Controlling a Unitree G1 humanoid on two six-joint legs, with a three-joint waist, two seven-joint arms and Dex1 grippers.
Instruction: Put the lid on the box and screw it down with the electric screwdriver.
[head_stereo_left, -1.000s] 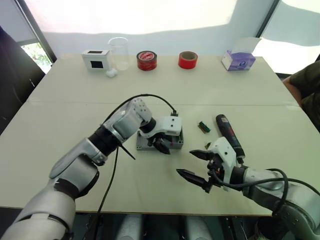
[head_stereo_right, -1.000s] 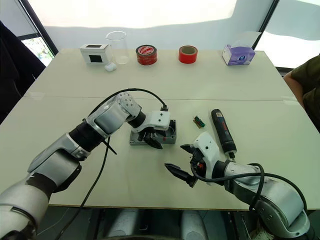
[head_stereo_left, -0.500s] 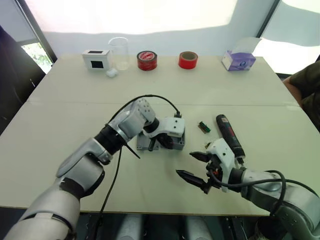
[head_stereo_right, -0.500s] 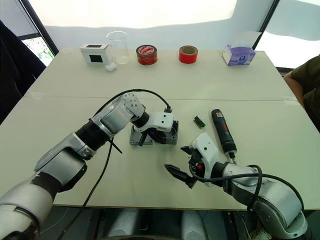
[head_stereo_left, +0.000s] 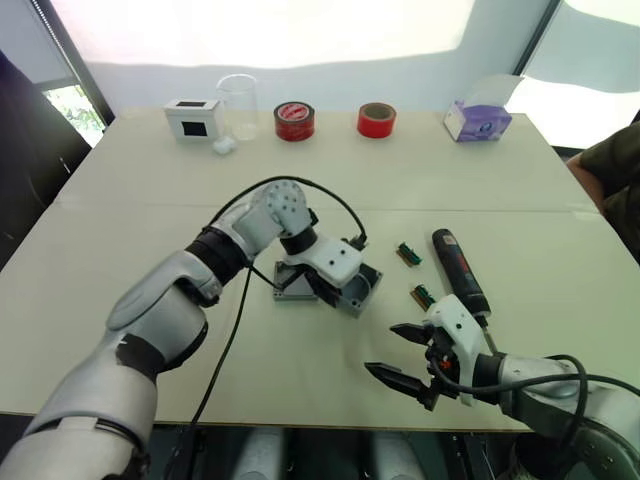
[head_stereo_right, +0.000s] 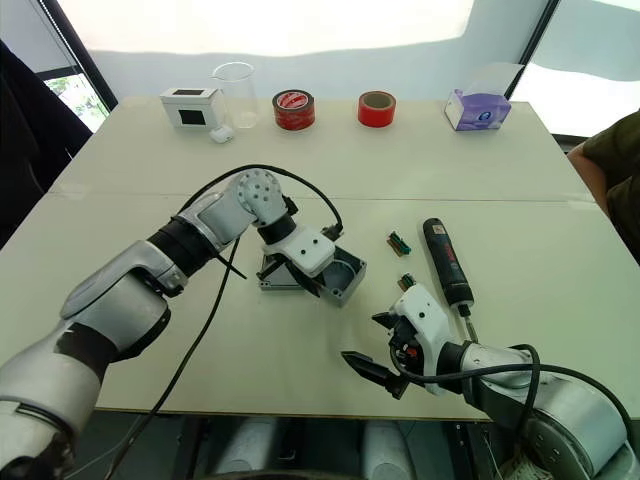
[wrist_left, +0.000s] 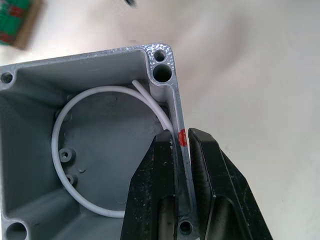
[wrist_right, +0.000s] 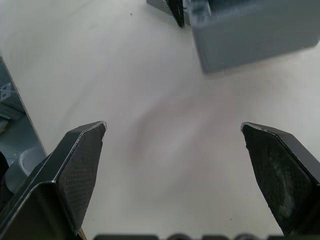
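**Box pinched by one wall in left gripper, flat on the table**

Box (head_stereo_right: 340, 279) sits mid-table, upright, open side facing up.

- Right gripper (head_stereo_right: 388, 349): nearest the table's front edge, fingers spread wide, nothing between them, hovering just above the tabletop (head_stereo_right: 250, 360).
- Electric screwdriver (head_stereo_right: 446, 264): lies flat beyond the right gripper, bit end toward the front edge.
- Two small green parts (head_stereo_right: 399, 242) lie between the screwdriver and the box.
- Left gripper (wrist_left: 179, 165): jaws nearly together, one finger inside and one outside the box wall, right at the red mark (wrist_left: 182, 137). White ring (wrist_left: 95, 150) lies inside the box.
- Lid (head_stereo_right: 275, 274): flat on the table, just beside the box, under the left wrist.
- Far edge: white box (head_stereo_right: 191, 106), clear beaker (head_stereo_right: 234, 94), two red tape rolls (head_stereo_right: 293, 109), purple tissue box (head_stereo_right: 477, 110).
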